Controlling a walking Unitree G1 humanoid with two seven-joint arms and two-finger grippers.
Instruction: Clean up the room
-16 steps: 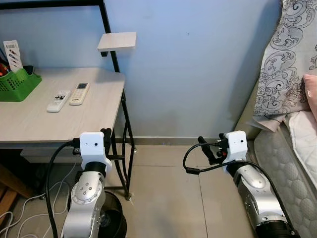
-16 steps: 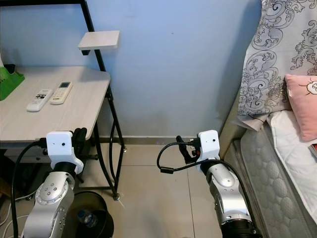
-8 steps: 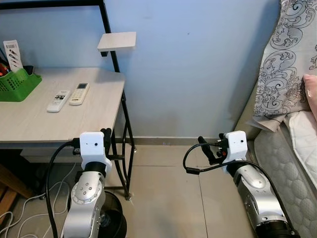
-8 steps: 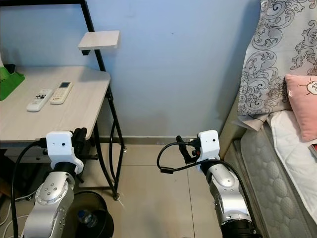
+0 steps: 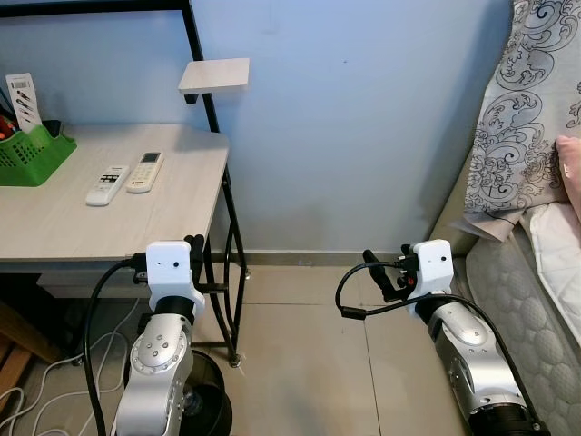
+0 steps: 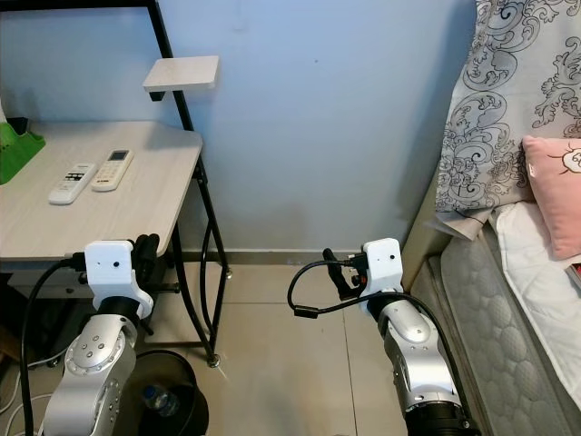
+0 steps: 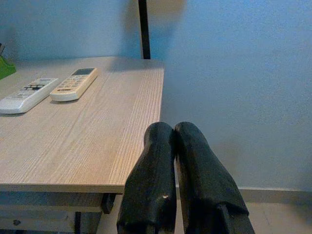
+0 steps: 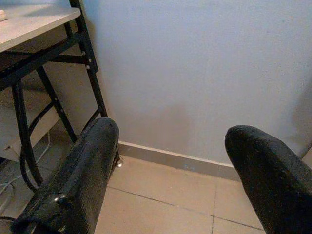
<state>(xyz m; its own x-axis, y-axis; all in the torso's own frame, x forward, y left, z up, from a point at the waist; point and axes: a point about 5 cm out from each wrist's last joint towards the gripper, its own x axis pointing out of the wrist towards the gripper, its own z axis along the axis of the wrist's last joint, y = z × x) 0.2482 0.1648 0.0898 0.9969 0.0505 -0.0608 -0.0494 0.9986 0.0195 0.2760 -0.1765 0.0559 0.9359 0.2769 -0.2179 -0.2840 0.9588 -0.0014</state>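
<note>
Remotes, two (image 5: 107,184) (image 5: 145,171), on desk (image 5: 172,209); one green basket (image 5: 32,154); both grippers (image 7: 181,181) (image 8: 170,180) empty.

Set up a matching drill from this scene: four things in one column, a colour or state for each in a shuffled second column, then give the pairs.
Things
1. left gripper
2. right gripper
3. basket
4. pillow

Colour or state
A. pink
B. shut, holding nothing
C. green
D. open, holding nothing

Pairs: 1-B, 2-D, 3-C, 4-A
</note>
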